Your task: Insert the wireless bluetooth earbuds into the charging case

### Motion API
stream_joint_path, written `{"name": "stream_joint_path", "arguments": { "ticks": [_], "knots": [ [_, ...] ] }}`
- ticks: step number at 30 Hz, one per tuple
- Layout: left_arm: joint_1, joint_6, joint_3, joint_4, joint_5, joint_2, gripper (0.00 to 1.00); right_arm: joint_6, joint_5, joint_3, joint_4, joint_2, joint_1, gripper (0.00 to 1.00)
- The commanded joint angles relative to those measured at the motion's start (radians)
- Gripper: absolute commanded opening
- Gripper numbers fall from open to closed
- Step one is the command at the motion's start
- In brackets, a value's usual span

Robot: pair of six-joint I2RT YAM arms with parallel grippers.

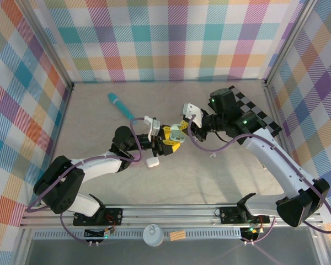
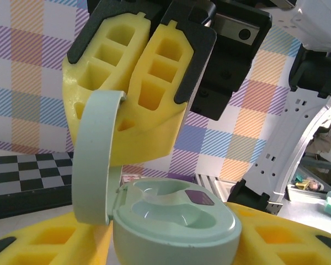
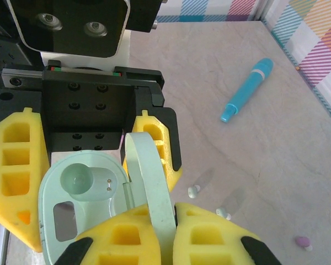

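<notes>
While three wireless earbuds [image 3: 223, 212], two pale and one purple, lie loose on the table [image 3: 254, 154] at the lower right of the right wrist view, one pale green charging case [image 3: 83, 193] stands open at lower left. The left gripper [image 1: 166, 142] clasps its base from both sides, and the right gripper [image 3: 163, 237] pinches its raised lid [image 3: 149, 176]. One teal pen [image 3: 247, 90] lies upper left, and one white case [image 1: 151, 162] sits mid-frame in the top view.

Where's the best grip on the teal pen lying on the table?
Mid-barrel of the teal pen, from straight above, jaws closing across its width. It lies flat on the table with bare table along both long sides, and the barrel looks straight and narrow there, so a centred pinch should probably lift it level.
</notes>
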Motion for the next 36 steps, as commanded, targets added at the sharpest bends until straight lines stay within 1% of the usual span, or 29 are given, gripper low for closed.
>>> {"name": "stream_joint_path", "arguments": {
  "ticks": [1, 6, 10, 13, 18, 20, 22, 24, 25, 27, 28, 30, 34, 36],
  "knots": [
    [0.007, 0.015, 0.010, 0.044, 0.021, -0.003, 0.52, -0.012, -0.064, 0.035, -0.034, 0.010, 0.005, 0.00],
    [0.007, 0.019, 0.016, 0.028, 0.037, -0.005, 0.52, -0.017, -0.065, 0.041, -0.041, 0.018, 0.005, 0.00],
    [0.007, 0.020, 0.019, 0.022, 0.043, -0.007, 0.47, -0.022, -0.064, 0.053, -0.048, 0.026, 0.006, 0.00],
    [0.007, 0.019, 0.020, 0.021, 0.045, -0.006, 0.42, -0.023, -0.059, 0.054, -0.047, 0.027, 0.006, 0.00],
    [0.007, 0.021, 0.020, 0.022, 0.040, -0.006, 0.42, -0.022, -0.059, 0.055, -0.046, 0.027, 0.006, 0.00],
    [0.007, 0.023, 0.019, 0.022, 0.038, -0.006, 0.41, -0.017, -0.058, 0.055, -0.042, 0.028, 0.006, 0.08],
    [0.007, 0.027, 0.015, 0.023, 0.035, -0.007, 0.41, -0.014, -0.057, 0.054, -0.038, 0.027, 0.006, 0.12],
    [0.008, 0.036, 0.008, 0.024, 0.027, -0.010, 0.41, -0.007, -0.053, 0.052, -0.026, 0.022, 0.005, 0.20],
    [0.008, 0.038, 0.006, 0.024, 0.025, -0.011, 0.41, -0.004, -0.054, 0.051, -0.021, 0.019, 0.005, 0.22],
    [0.011, 0.040, 0.001, 0.028, 0.021, -0.013, 0.41, 0.002, -0.054, 0.050, -0.008, 0.012, 0.005, 0.29],
    [0.011, 0.040, -0.001, 0.030, 0.020, -0.012, 0.41, 0.006, -0.053, 0.049, -0.004, 0.010, 0.005, 0.33],
    [0.014, 0.038, -0.008, 0.042, 0.018, -0.012, 0.41, 0.014, -0.047, 0.049, 0.006, 0.003, 0.005, 0.45],
    [0.022, 0.030, -0.021, 0.057, 0.009, -0.014, 0.41, 0.036, -0.043, 0.028, 0.046, -0.029, 0.003, 0.59],
    [0.031, 0.027, -0.028, 0.064, 0.008, -0.017, 0.41, 0.051, -0.060, 0.007, 0.081, -0.056, -0.001, 0.63]
  ]
}}
